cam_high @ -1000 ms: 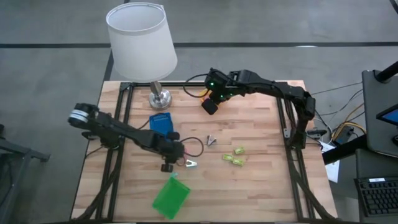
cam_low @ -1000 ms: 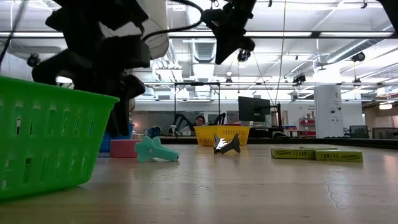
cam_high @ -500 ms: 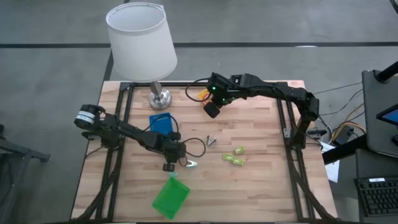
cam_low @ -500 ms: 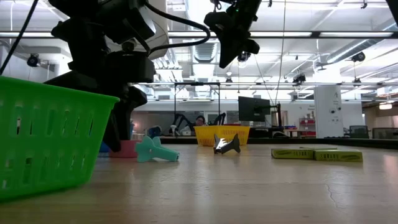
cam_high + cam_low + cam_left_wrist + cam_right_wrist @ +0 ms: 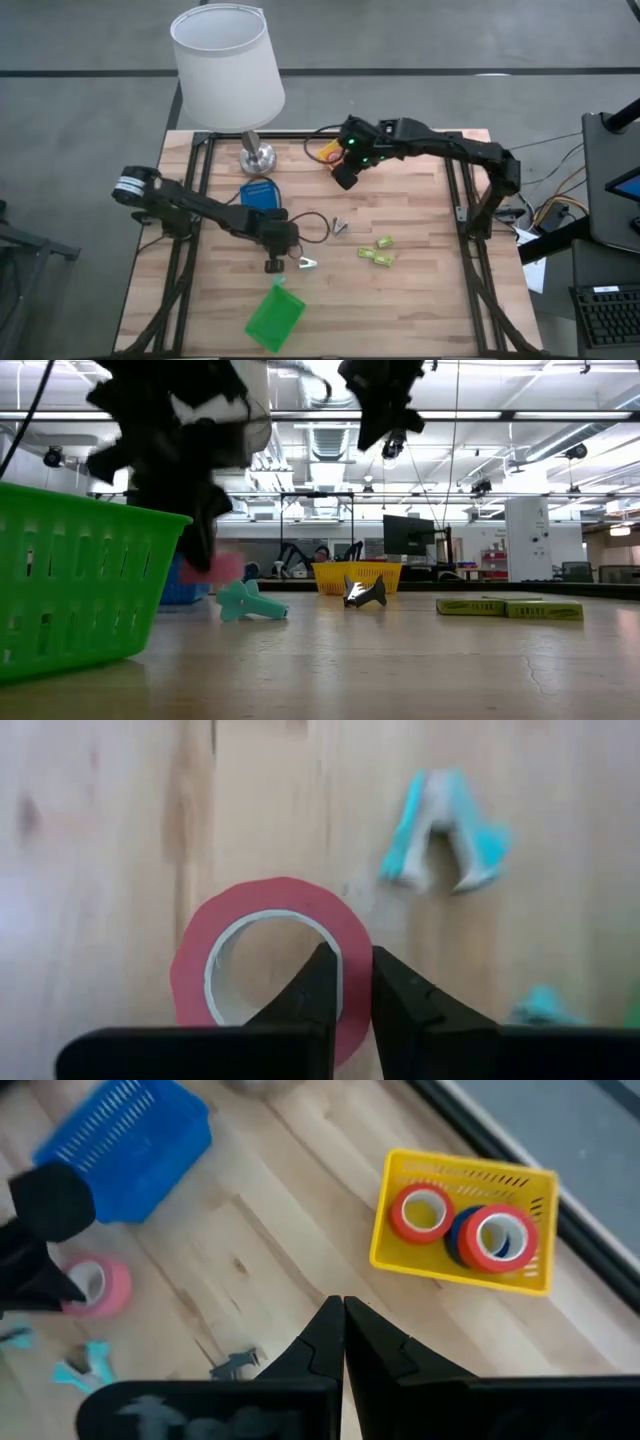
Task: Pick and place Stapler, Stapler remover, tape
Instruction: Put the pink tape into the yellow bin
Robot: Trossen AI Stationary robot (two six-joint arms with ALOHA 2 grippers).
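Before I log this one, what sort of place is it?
Probably a robotics lab or workshop in a large open hall: a wooden table in a dark frame, exposed ceiling ducts and strip lights, and a monitor on benches behind.

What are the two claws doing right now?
Left gripper: shut on the pink tape, pinching its wall.
Right gripper: shut, empty, raised above the table.

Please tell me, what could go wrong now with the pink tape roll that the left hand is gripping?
1. The left hand pinches only one wall of the pink tape roll, so the roll may swing or slip out.
2. The roll hangs low near the teal staple remover and the green basket; it might bump them.
3. The right hand hangs above the yellow basket, perhaps in the way.
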